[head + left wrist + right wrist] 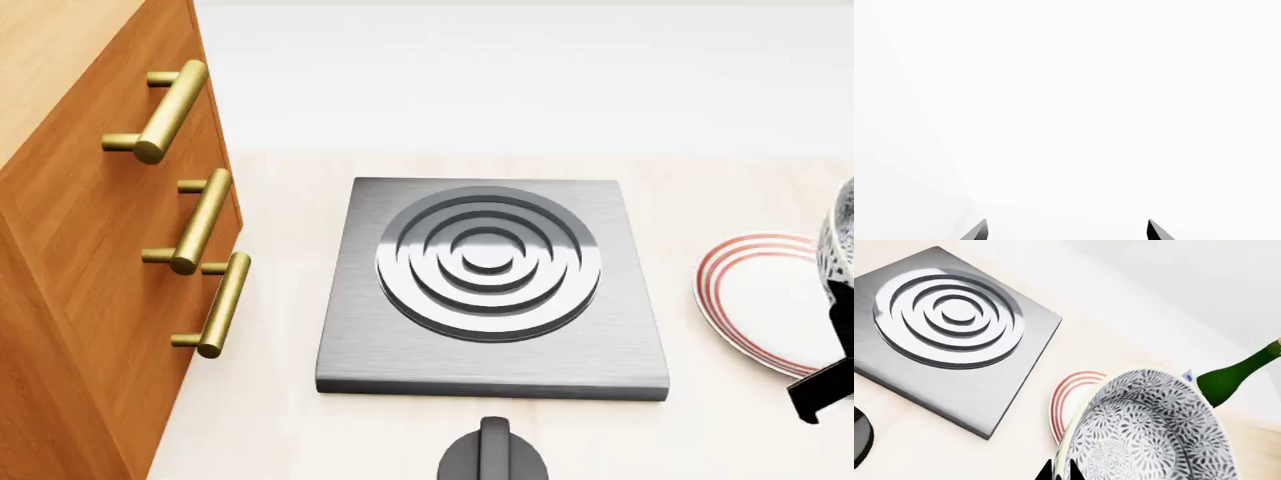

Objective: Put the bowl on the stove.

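Note:
The speckled white-grey bowl (1147, 430) hangs tilted over the red-ringed plate, to the right of the stove. Only a sliver of the bowl (839, 240) shows at the right edge of the head view. My right gripper (1059, 471) is shut on the bowl's rim, one fingertip on each side; it shows as a black shape (837, 330) in the head view. The stove (491, 285), a dark-grey square hotplate with concentric rings, lies bare in the middle, and also shows in the right wrist view (954, 335). My left gripper (1067, 226) is open and empty, facing plain white.
A wooden drawer cabinet (94, 260) with brass handles stands left of the stove. The round black knob (493, 455) sits in front of it. The white plate with red rings (761, 300) lies to the right. A green bottle (1237, 375) lies beyond the bowl.

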### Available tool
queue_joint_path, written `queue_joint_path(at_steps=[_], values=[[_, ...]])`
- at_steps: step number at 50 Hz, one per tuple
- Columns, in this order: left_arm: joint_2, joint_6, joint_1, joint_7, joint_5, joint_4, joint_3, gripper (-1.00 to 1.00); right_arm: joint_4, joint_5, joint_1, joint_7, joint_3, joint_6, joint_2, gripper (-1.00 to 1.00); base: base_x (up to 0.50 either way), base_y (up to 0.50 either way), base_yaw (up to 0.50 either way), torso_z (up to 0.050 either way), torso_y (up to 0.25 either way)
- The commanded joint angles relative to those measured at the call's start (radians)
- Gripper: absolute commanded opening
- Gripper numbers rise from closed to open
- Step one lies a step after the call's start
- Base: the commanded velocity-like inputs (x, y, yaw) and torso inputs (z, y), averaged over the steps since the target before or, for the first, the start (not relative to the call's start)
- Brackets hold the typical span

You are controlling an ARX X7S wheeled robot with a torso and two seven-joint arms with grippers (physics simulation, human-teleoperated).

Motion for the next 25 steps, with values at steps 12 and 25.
queue_joint_path(at_steps=[12,25], values=[[0.019,0.011,0.004,0.011,0.031,-0.008,-0.036,1.00,0.115,-0.155,0.229,-0.056,-0.124,-0.073,-0.205,-1.00,0.00,0.00,0.00,0.000,0.001],[0.015,0.007,0.001,0.008,0.030,-0.005,-0.035,1.00,0.193,-0.163,0.269,-0.043,-0.133,-0.120,-0.312,-1.00,0.00,0.00,0.00,0.000,0.000]])
